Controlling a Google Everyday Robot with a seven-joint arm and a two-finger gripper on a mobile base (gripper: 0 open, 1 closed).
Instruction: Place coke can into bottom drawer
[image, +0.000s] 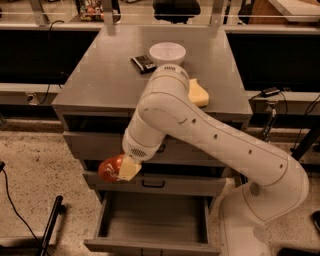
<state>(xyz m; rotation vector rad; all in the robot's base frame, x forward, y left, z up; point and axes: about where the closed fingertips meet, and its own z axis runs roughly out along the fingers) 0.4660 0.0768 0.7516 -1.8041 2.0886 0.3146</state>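
The coke can (109, 168) is red-orange and lies sideways in my gripper (120, 169), which is shut on it. The gripper hangs in front of the middle drawer (155, 183), to the left of its dark handle. The bottom drawer (153, 221) is pulled open below, a wide grey tray with a plain inside. The can is above the drawer's left rear part, well clear of its floor. My white arm (200, 130) arches from the lower right over the cabinet front.
The grey cabinet top (100, 75) holds a white bowl (167, 52), a dark snack packet (143, 63) and a yellow sponge (197, 93). A black pole (50, 225) leans on the speckled floor at the left. Cables hang at the right.
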